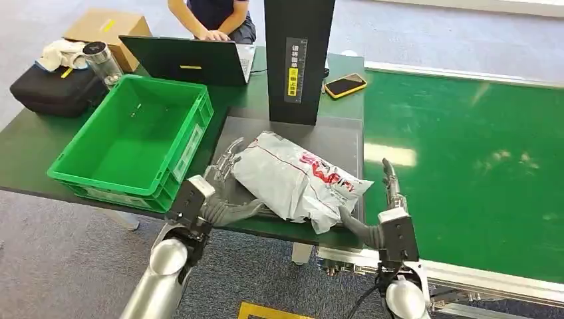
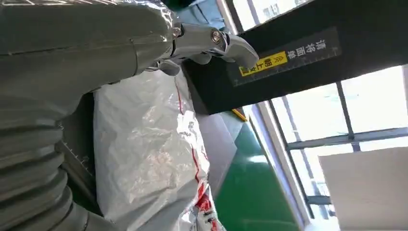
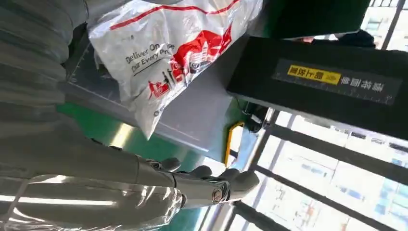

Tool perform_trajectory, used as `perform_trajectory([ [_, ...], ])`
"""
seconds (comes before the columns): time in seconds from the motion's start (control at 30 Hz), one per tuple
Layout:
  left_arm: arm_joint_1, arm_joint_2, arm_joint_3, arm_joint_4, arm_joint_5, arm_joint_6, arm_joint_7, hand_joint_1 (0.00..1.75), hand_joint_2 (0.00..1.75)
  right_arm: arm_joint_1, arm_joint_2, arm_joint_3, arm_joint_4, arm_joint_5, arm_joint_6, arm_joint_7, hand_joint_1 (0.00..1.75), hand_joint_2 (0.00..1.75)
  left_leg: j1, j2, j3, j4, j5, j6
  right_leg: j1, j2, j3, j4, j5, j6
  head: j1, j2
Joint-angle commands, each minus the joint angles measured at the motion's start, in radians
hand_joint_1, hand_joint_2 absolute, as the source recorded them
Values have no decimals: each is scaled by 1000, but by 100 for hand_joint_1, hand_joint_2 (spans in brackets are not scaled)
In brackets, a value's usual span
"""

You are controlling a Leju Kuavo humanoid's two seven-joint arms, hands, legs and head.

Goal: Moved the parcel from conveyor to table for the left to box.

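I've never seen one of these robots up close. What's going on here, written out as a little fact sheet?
Parcel: white plastic mailer bag with red print, lying on the grey pad of the dark green table
Left hand: at the parcel's left end, fingers spread against it
Right hand: open, just right of the parcel, beside the green conveyor
Box: green crate, empty, left of the parcel
Behind the parcel: black upright post
Nearby: person at a laptop; yellow-cased phone
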Motion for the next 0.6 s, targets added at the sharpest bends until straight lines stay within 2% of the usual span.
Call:
perform_trajectory([
  [0.03,-186,-24,-240,222,-365,236,100,0,175,39,50,-61,-11,-6,23,9,0,175,0,-6,2,-1,1,0,0,-6,4,-1,-1,-1,0,0],
  [0.27,-198,-29,-244,258,-358,256,89,0,175,40,50,-63,-15,-6,24,9,0,175,0,0,4,-2,0,0,0,0,4,-2,0,-1,1,0],
  [0.33,-249,-35,-289,324,-457,302,151,0,175,56,59,-71,-36,-24,43,15,0,175,0,-1,4,-2,0,0,0,-1,5,-2,0,-1,0,0],
  [0.47,-358,-74,-315,532,-532,287,245,0,175,112,72,-80,-109,-19,45,27,0,175,0,-5,3,-2,0,0,0,-5,4,-1,-1,-1,0,0],
  [0.6,-396,-88,-308,633,-550,256,320,0,175,126,83,-111,-131,-20,40,31,0,175,0,-3,2,-1,0,0,0,-3,3,-1,-1,-1,1,0],
])
